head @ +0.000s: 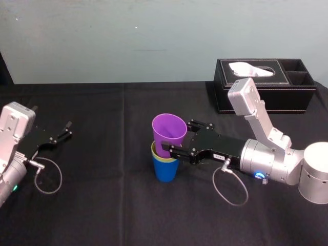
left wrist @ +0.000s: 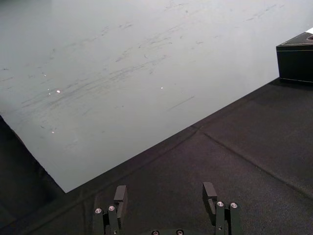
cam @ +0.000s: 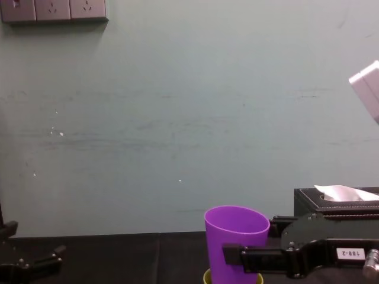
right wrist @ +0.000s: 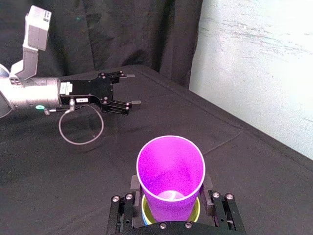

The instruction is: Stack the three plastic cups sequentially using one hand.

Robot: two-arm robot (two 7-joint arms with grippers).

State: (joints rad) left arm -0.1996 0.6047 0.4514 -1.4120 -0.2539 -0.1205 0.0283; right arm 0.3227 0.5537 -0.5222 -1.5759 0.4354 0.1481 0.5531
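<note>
Purple cup (head: 169, 132) in grasp of right gripper (head: 180, 136)

Robot test station in a lab-type room: surface (head: 102, 205) draped in black cloth, bare pale-green wall (cam: 177, 118), row of power sockets (cam: 53, 10), black tissue box (head: 266, 84) at rear.

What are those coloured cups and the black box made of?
The purple cup, in the right gripper, yellow-green cup and blue cup: smooth thin plastic, probably, slightly shiny. The black box: leather or imitation, judging by pale edge stitching.
</note>
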